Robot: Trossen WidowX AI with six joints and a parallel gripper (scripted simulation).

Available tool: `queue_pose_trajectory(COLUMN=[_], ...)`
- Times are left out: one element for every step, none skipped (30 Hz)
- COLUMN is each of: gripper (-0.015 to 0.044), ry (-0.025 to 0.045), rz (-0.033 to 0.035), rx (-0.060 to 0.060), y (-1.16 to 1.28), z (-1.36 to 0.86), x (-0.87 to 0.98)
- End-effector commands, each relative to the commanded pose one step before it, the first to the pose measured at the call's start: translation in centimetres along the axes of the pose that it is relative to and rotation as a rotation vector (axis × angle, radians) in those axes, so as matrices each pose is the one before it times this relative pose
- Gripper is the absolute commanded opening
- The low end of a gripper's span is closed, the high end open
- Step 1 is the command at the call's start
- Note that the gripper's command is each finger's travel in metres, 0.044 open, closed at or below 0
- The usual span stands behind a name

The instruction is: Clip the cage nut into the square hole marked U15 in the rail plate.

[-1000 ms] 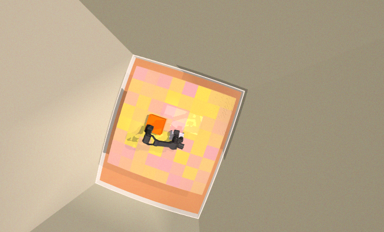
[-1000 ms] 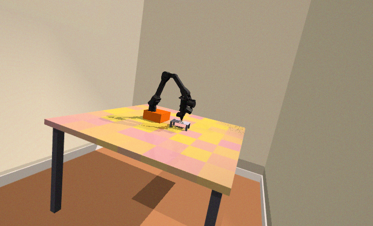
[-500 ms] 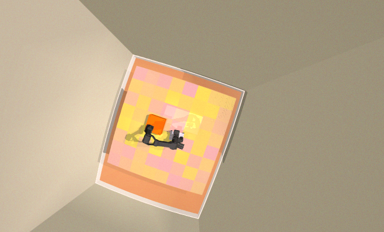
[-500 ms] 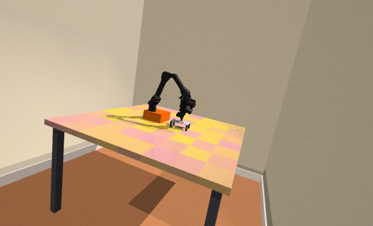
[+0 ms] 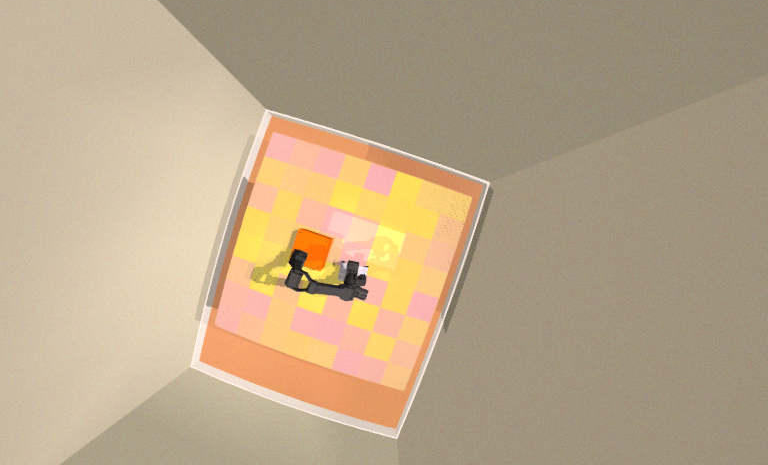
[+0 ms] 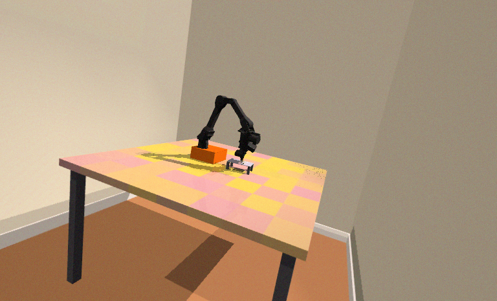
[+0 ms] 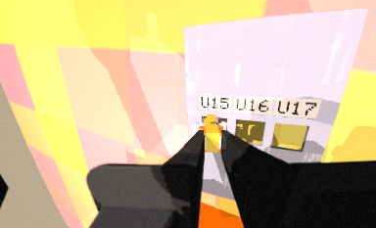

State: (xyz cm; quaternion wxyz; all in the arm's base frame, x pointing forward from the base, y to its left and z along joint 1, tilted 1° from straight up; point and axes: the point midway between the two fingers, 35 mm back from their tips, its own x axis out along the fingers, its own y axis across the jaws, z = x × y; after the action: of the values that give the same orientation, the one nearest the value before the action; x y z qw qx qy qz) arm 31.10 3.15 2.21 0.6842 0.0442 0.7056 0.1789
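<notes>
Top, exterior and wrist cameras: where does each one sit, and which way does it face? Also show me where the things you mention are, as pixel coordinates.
Top: high overhead, facing down at the table (image 5: pixel 351 359); the arm (image 5: pixel 328 289) shows from above.
Exterior: off to one side and above the table (image 6: pixel 175 195), looking across it; the whole arm (image 6: pixel 239 111) shows.
Wrist: on the arm near the hand (image 7: pixel 212 135), looking along its fingers at the rail plate (image 7: pixel 274 57) and labels U15, U16, U17; only the dark fingers show.
Shared: top and exterior both show the arm and the orange block (image 5: pixel 312 252) (image 6: pixel 202 155).

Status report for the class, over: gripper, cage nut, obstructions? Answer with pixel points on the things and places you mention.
Gripper (image 6: pixel 241 160) (image 7: pixel 211 135) shut on cage nut (image 7: pixel 212 140). Nut at U15 hole, seating unclear. Fingers partly block the wrist view there.
</notes>
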Motion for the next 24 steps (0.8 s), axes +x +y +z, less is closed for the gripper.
queue_pose_trajectory(gripper=[0.0035,0.0035,0.0035,0.0035,0.0035,0.0035,0.0035,0.0035,0.0035,0.0035,0.0035,0.0035,0.0035,0.0035,0.0035,0.0035,0.0035,0.0035,0.0035,0.0035,0.0035,0.0035,0.0035,0.0035], ry=[-0.00307,0.00004,0.00001,0.00001,0.00001,0.00001,0.00001,0.00003,0.00003,0.00002,0.00001,0.0,0.0,0.00001,0.00001,0.0,-0.00001,-0.00003,-0.00005,0.00002,0.00001,0.0,0.00001,0.0], rz=[0.01174,0.00331,0.00045,0.0006,0.00125,0.00167,0.00218,0.00227,0.00258,0.00298,0.00339,0.00043,0.00058,0.0012,0.00192,0.00227,0.00273,0.00328,0.00386,0.00049,0.00045,0.00029,0.0006,0.00023], rx=[-0.0055,-0.0001,0.0,0.0,0.0,0.0,0.0,0.0,0.0,0.0,0.0,0.0,0.0,0.0,0.0,0.0,0.0,0.0,0.0,0.0,0.0,0.0,0.0,0.0], y=[-0.012,-0.028,-0.005,-0.004,-0.008,-0.011,-0.014,-0.018,-0.021,-0.024,-0.027,-0.004,-0.003,-0.007,-0.011,-0.013,-0.016,-0.019,-0.023,-0.007,-0.008,-0.007,-0.015,-0.008], z=[0.125,0.006,0.001,0.0,0.0,0.0,0.001,0.003,0.004,0.004,0.005,0.001,0.0,0.0,0.0,0.001,0.001,0.001,0.001,0.0,0.0,0.0,0.001,0.0], x=[-0.079,0.003,0.001,0.0,0.001,0.001,0.001,0.0,0.0,0.0,-0.001,0.001,0.0,0.0,0.0,0.0,0.0,0.0,0.0,0.001,0.002,0.0,0.0,-0.001])
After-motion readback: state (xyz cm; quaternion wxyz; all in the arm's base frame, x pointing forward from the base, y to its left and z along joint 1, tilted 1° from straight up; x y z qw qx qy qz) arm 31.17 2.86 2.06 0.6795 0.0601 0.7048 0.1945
